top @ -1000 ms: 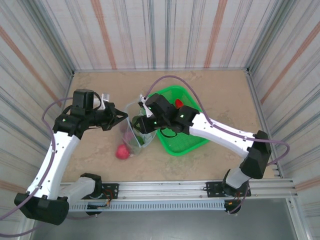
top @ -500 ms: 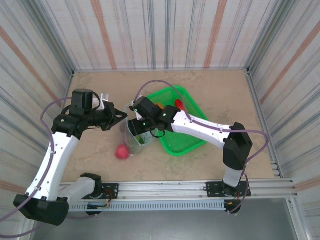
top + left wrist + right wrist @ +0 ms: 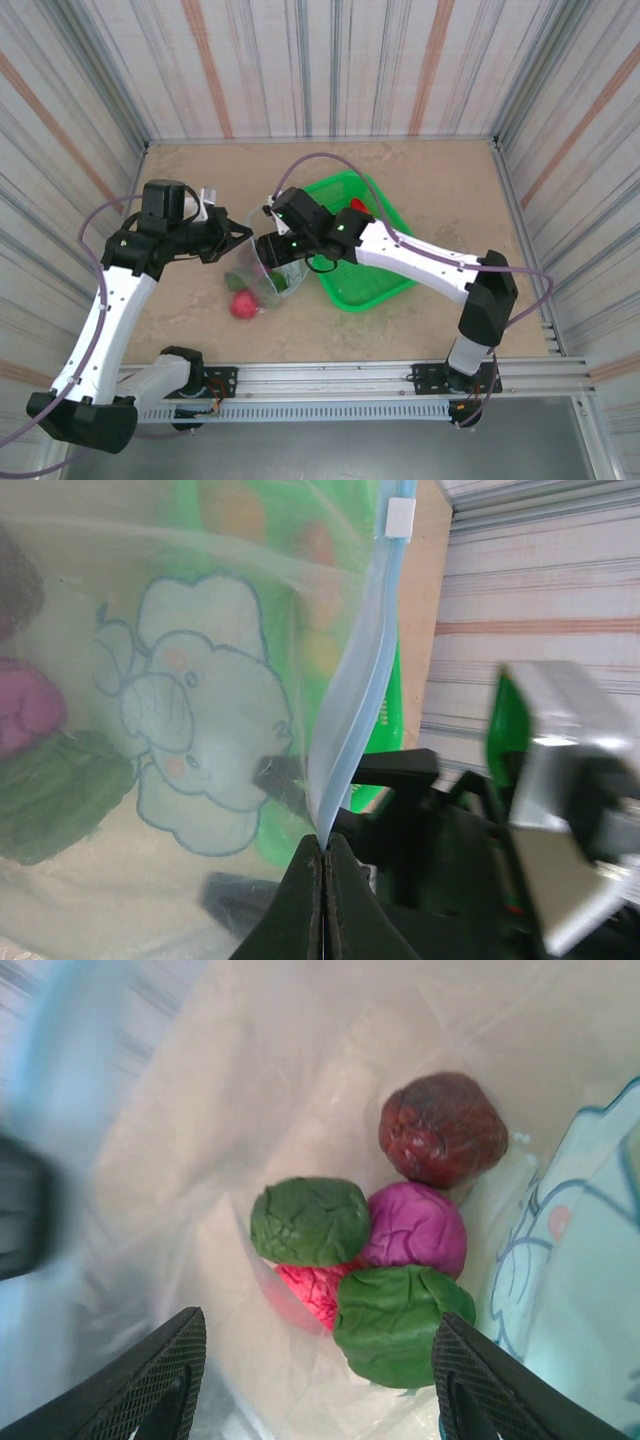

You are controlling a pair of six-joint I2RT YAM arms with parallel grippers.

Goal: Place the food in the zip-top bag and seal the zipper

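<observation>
Clear, crinkly plastic draws our eye first: the zip-top bag [image 3: 262, 272] stands on the table [image 3: 430, 180] left of centre, mouth turned up, between the two grippers. Looking down into it from the right wrist, we count five pieces of food bunched at the bottom. A maroon piece [image 3: 442, 1128] lies a little apart from the rest. A magenta piece [image 3: 420, 1230] touches a dark green piece [image 3: 310, 1221]. A second green piece [image 3: 400, 1325] lies against both of them, and a pink-red piece [image 3: 305, 1292] is partly hidden under the greens. An elephant drawing [image 3: 200, 720] is printed on the bag's wall.

The pale blue zipper [image 3: 365, 680] runs along the rim, with a white slider tab [image 3: 400, 517] at one end. The left gripper [image 3: 322, 852] has its jaws pressed flat together on that strip, pinching the rim on the bag's left side. The right gripper [image 3: 318, 1325] reaches into the mouth from the right; its fingers [image 3: 140, 1380] stand wide apart above the food and hold nothing.

At the bag's near-left corner we see a pink-red fruit [image 3: 241, 305]; we cannot tell whether it lies inside the plastic or just outside it. Just right of the bag sits a green mesh basket [image 3: 370, 280], with a red piece [image 3: 357, 207] at its far side.
</observation>
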